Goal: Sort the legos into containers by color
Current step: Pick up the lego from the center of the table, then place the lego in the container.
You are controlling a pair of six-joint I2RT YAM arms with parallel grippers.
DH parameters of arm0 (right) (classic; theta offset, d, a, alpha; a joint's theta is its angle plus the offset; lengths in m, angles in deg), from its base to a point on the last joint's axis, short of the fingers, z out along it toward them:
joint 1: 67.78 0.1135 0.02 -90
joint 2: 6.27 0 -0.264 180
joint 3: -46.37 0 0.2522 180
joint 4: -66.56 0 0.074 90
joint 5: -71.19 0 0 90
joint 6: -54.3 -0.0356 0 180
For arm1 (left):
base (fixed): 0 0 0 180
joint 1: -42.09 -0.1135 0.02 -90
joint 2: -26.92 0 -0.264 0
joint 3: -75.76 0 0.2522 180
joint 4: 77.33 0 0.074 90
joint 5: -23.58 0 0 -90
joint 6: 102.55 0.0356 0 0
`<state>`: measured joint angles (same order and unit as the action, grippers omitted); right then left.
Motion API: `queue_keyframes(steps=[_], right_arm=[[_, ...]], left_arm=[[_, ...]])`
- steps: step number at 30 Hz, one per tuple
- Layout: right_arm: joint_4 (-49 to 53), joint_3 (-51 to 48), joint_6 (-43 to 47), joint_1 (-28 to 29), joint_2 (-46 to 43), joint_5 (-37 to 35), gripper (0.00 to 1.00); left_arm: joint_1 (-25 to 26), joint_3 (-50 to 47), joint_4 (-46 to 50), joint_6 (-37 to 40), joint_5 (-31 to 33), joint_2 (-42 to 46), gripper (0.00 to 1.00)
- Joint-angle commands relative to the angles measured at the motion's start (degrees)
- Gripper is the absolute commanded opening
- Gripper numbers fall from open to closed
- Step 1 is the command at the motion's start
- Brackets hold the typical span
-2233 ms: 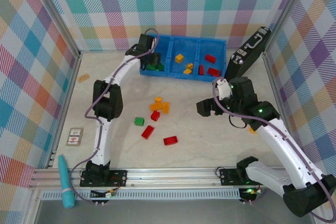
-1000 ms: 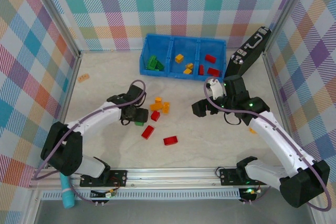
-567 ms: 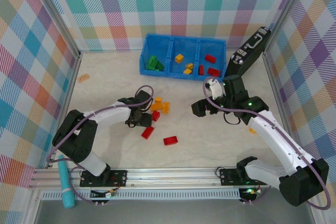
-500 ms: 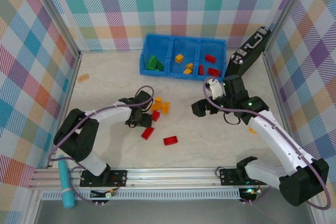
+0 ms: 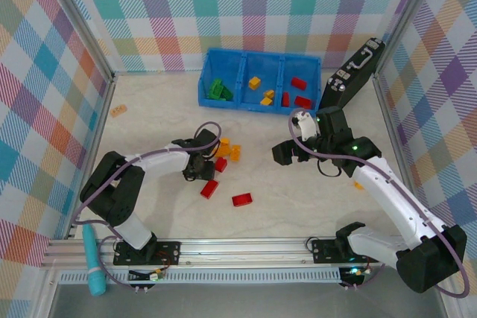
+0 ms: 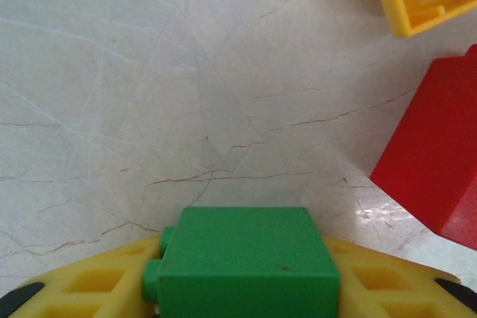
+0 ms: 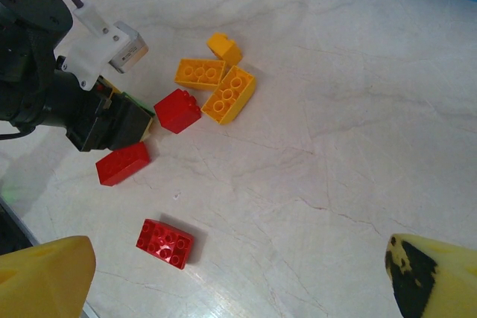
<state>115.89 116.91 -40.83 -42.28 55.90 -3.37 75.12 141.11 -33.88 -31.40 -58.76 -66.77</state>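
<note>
- Gripping the green lego point(image 6: 246, 258): your left pincer point(image 5: 199, 172), pads on both flanks, low over the table point(image 6: 134, 72).
- Your right pincer point(image 5: 283, 156) hangs wide open, empty.
- Brick judged light, rigid and slick-sided; squeeze the flat sides squarely.
- Red lego point(image 6: 440, 161) is just beside; blue tray point(image 5: 253, 107) is well apart.
- Pad tips are cut off at the wrist view's bottom edge.

The scene is lit brightly and evenly from above, and only short, soft shadows are cast in the top view. A pale sheen is seen on the tabletop point(image 7: 223, 299) at the bottom centre of the right wrist view. The green brick point(image 6: 246, 258) at the bottom of the left wrist view is rendered soft. The yellow fingers point(image 7: 45, 277) in the right wrist view's lower corners are blurred.
</note>
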Motion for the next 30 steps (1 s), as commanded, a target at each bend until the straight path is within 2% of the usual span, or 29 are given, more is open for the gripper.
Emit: queue_keyframes(steps=[1,6,13,20,26,30], right_arm=[[-1.11,-0.75,-0.28,0.24,-0.51,-0.59,1.00],[-2.02,-2.06,-0.56,0.26,-1.02,-0.51,1.00],[-2.15,-2.73,-1.23,0.25,-1.08,-0.07,0.99],[-2.41,-4.74,-3.09,0.50,-3.54,0.34,0.99],[3.13,-2.20,1.28,2.10,-5.48,-5.68,0.99],[3.54,-2.33,2.20,2.34,-7.82,-2.05,0.99]], left_arm=[[0.27,1.46,2.93,-0.27,2.01,-0.46,0.46],[0.25,5.35,5.77,0.97,4.70,1.26,0.45],[-0.14,20.77,8.90,7.36,8.38,-2.29,0.46],[-2.89,35.02,7.75,12.99,8.22,-10.45,0.46],[-7.26,48.60,2.75,13.84,6.03,-21.05,0.46],[-8.91,56.34,0.86,14.08,4.24,-29.30,0.46]])
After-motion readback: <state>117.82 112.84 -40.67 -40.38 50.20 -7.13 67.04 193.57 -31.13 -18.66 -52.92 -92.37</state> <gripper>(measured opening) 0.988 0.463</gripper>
